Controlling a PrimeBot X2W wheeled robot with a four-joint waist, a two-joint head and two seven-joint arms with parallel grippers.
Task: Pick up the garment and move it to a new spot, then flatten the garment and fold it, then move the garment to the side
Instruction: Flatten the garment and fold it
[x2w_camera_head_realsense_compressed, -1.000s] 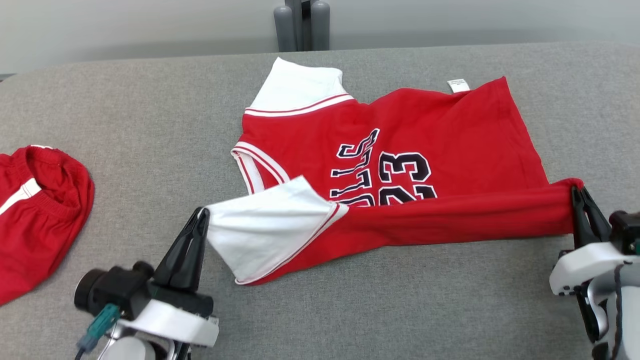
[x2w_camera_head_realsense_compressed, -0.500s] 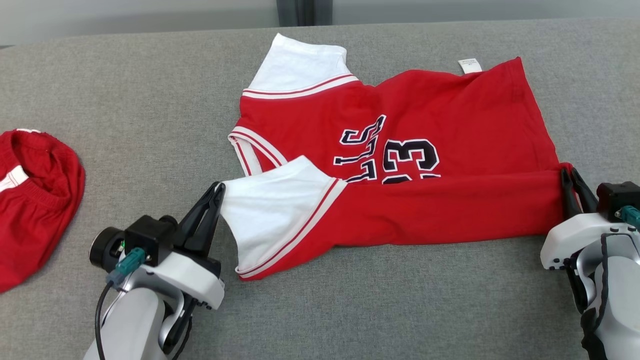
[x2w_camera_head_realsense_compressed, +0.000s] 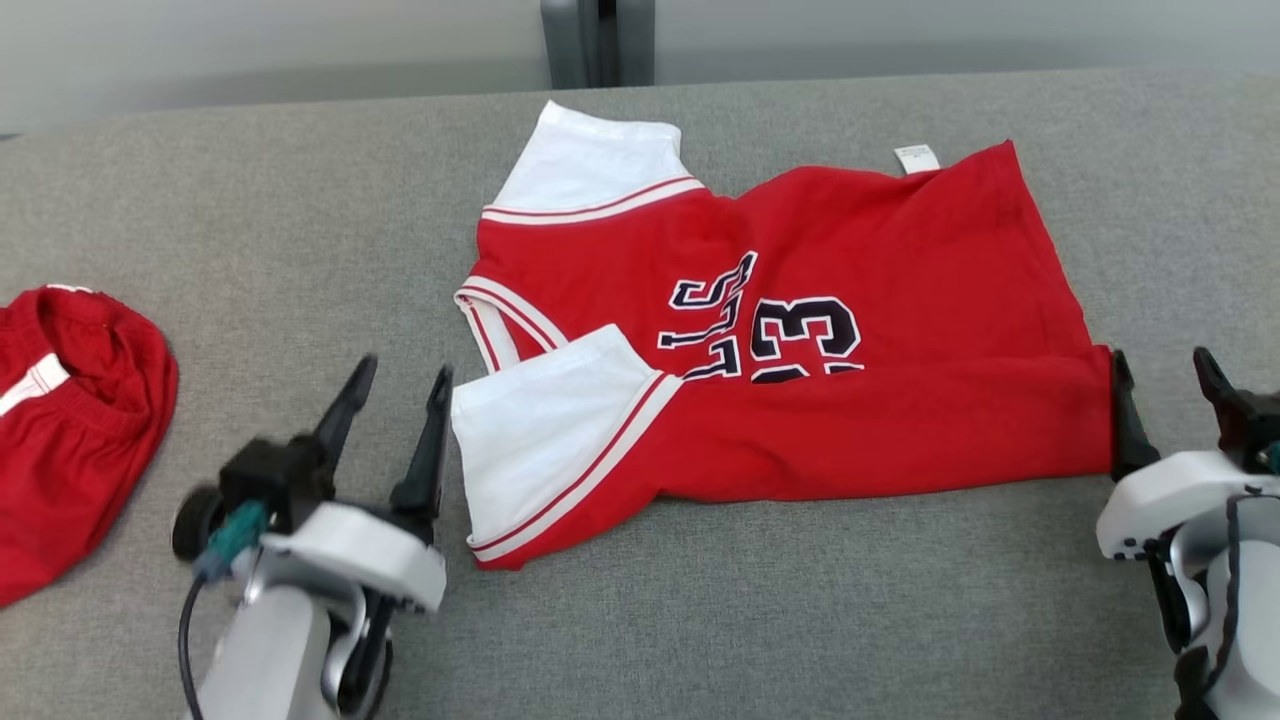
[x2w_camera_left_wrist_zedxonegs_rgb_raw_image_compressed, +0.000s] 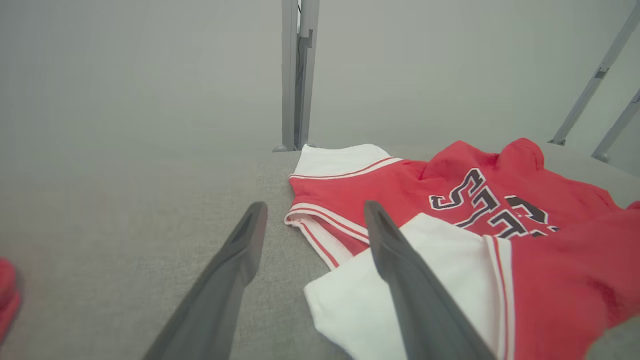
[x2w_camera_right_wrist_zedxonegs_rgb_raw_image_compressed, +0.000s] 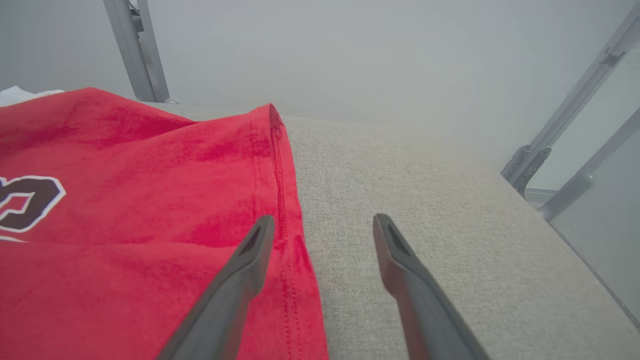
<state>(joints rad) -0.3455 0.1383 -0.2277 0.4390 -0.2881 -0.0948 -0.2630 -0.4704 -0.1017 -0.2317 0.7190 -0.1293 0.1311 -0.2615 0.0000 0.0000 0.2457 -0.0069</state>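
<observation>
Zero grip: left end effector (x2w_camera_head_realsense_compressed: 406, 366) spread wide just beside white sleeve (x2w_camera_head_realsense_compressed: 540, 430); right end effector (x2w_camera_head_realsense_compressed: 1158, 354) spread wide at hem (x2w_camera_head_realsense_compressed: 1098, 410). Jersey (x2w_camera_head_realsense_compressed: 900, 260) flat on tabletop (x2w_camera_head_realsense_compressed: 700, 620), long axis left-right, collar (x2w_camera_head_realsense_compressed: 500, 335) left, hem right, near edge folded over.

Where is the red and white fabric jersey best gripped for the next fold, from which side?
Probably its near folded edge: the white sleeve from the left with the left gripper, the red hem corner from the right with the right gripper. Both ends lie exposed beside open jaws.
</observation>
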